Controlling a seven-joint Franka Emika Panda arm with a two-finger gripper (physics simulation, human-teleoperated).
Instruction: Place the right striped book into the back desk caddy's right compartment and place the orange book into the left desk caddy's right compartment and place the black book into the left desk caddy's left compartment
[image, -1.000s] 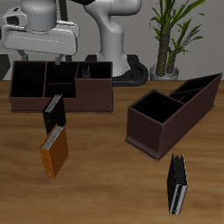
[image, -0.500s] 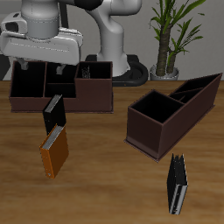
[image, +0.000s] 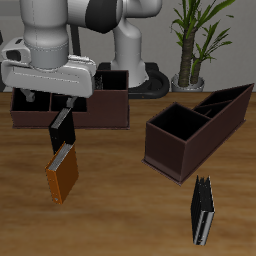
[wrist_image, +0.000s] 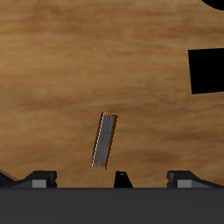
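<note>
My gripper hangs open and empty just above and behind the right striped book, a dark upright book with a pale band. The orange book stands in front of that one; in the wrist view the orange book shows as a grey page edge between thin orange covers, ahead of the gripper. The black book stands alone near the table's front edge. The back desk caddy sits behind the gripper, partly hidden by it. The left desk caddy lies angled, its compartments empty.
A potted plant stands at the back behind the angled caddy. The robot's base rises behind the back caddy. Bare wood lies between the orange book and the black book.
The gripper has come down from over the back caddy toward the striped book and nearer the table's front. It stays open. The books have not moved.
</note>
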